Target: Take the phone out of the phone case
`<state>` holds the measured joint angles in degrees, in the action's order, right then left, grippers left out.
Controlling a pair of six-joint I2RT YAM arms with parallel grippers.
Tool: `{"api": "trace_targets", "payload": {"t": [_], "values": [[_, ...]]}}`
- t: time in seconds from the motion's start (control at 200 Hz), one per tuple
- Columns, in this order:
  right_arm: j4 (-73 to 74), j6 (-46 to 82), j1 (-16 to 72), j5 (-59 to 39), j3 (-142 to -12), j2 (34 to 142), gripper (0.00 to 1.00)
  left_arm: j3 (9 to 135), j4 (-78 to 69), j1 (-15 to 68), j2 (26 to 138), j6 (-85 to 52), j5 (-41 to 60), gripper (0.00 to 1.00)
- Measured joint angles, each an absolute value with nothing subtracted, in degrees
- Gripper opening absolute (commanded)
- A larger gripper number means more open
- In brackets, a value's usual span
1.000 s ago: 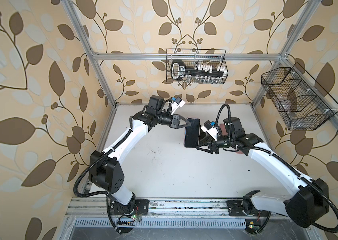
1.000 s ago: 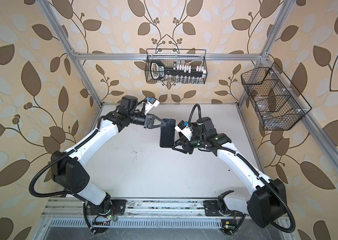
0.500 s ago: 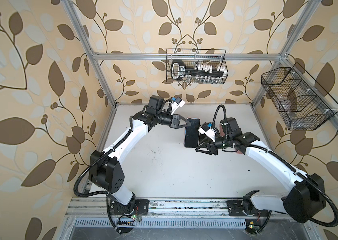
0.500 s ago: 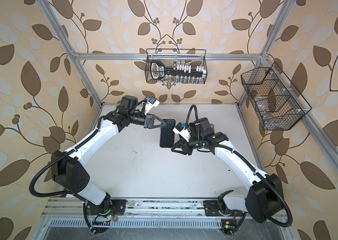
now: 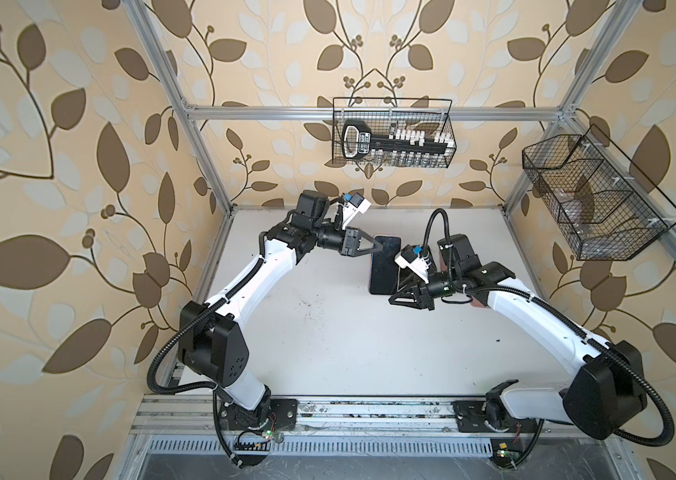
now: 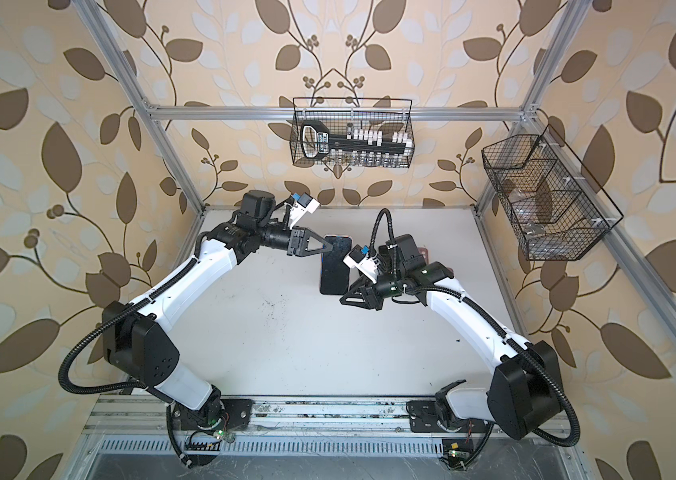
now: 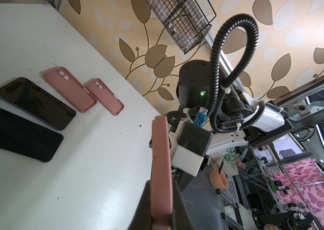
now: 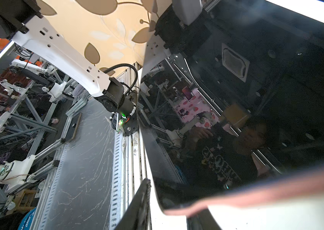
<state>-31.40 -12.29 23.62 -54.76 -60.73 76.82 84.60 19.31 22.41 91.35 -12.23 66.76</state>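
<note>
White desk [image 5: 328, 353] below, the left end effector [image 5: 382, 248] is clenched on the left long side of the matte pink phone case [image 7: 161, 169] near its far end, glossy black phone [image 5: 384, 270] inside, raised clear. Its long axis runs front to back, with the right end effector [image 5: 396, 294] at the near right corner; whether those jaws grip, I cannot tell.
</note>
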Motion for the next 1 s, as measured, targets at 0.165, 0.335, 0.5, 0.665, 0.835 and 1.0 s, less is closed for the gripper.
{"api": "trace_targets", "payload": {"t": [0.165,0.335,0.5,0.665,0.835,1.0], "values": [[-31.57,-12.60,23.59,-55.99,-61.25,76.93,0.26,84.60,18.70,22.41,91.24,-12.29,67.24,0.00],[-31.97,-12.95,23.33,-56.47,-61.25,77.08,0.23,84.60,18.17,22.41,91.13,-12.51,67.53,0.00],[-32.10,-13.19,22.79,-56.90,-61.25,77.32,0.21,84.60,17.72,22.41,91.07,-12.80,67.51,0.00],[-32.29,-13.37,22.37,-57.45,-61.25,77.34,0.15,84.60,17.21,22.41,91.05,-13.65,67.55,0.00],[-32.47,-13.54,22.04,-58.15,-61.25,77.34,0.13,84.53,16.14,22.39,90.96,-14.31,67.55,0.00],[-32.45,-13.56,21.74,-58.85,-61.25,77.34,0.13,84.20,14.83,22.41,90.78,-15.25,67.55,0.00]]}}
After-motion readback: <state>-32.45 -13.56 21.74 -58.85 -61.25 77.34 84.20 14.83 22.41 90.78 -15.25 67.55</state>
